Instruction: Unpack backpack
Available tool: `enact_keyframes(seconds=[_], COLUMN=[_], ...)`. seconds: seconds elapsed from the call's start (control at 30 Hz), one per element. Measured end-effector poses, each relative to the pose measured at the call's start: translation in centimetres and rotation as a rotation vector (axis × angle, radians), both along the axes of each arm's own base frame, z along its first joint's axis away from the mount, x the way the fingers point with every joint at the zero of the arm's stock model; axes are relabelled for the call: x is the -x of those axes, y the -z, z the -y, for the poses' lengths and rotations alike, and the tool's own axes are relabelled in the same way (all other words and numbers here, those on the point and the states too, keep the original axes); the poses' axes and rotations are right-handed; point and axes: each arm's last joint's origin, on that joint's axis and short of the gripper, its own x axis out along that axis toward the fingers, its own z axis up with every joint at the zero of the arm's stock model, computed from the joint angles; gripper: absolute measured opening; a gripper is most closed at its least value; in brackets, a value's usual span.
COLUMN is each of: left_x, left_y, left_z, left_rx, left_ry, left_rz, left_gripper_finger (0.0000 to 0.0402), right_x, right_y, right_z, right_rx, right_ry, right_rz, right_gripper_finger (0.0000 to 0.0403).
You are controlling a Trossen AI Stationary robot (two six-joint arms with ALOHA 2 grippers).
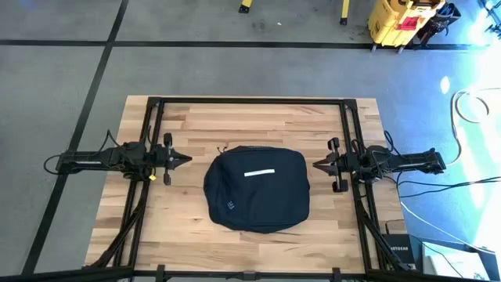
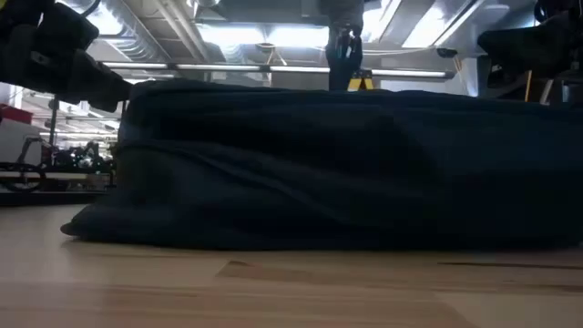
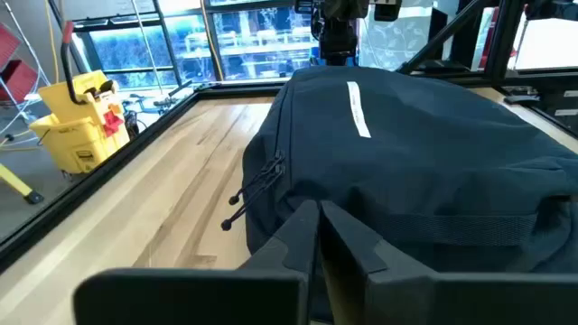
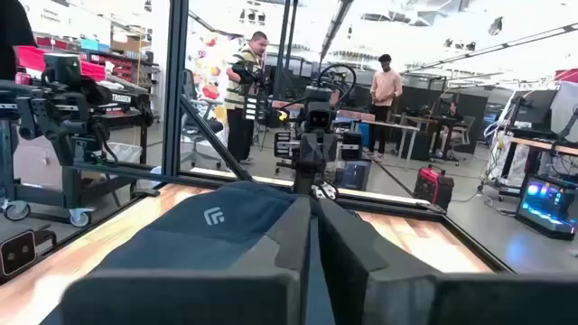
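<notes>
The big soft dark navy backpack (image 1: 257, 189) lies flat in the middle of the wooden counter (image 1: 180, 125), zipped. Both grippers, left (image 1: 186, 159) and right (image 1: 316, 165), wait beside it, fingers pressed together. Grabbing loose cloth, not the zipper cords (image 3: 254, 185), might just drag it.

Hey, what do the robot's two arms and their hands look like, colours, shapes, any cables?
Both arms are dark, nearly black. Each ends in a hand that tapers to a point: left hand, right hand. Each has two angular black fingers pressed together. A small yellow tag hangs under the left arm, and black cables trail from both arms' outer ends.
</notes>
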Motion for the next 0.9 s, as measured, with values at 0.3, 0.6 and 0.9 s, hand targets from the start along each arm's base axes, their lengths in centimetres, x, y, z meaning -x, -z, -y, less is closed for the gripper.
enact_keyframes(seconds=[0.3,0.6,0.9], left_x=[0.0,0.0,0.0], left_y=[0.0,0.0,0.0], left_z=[0.0,0.0,0.0], left_rx=[0.0,0.0,0.0], left_ry=[0.0,0.0,0.0], left_rz=[0.0,0.0,0.0], left_gripper_finger=[0.0,0.0,0.0], right_x=[0.0,0.0,0.0], right_y=[-0.01,-0.01,-0.01], right_z=[0.0,0.0,0.0], right_rx=[0.0,0.0,0.0], right_ry=[0.0,0.0,0.0], right_rz=[0.001,0.0,0.0], right_gripper_finger=[0.001,0.001,0.001])
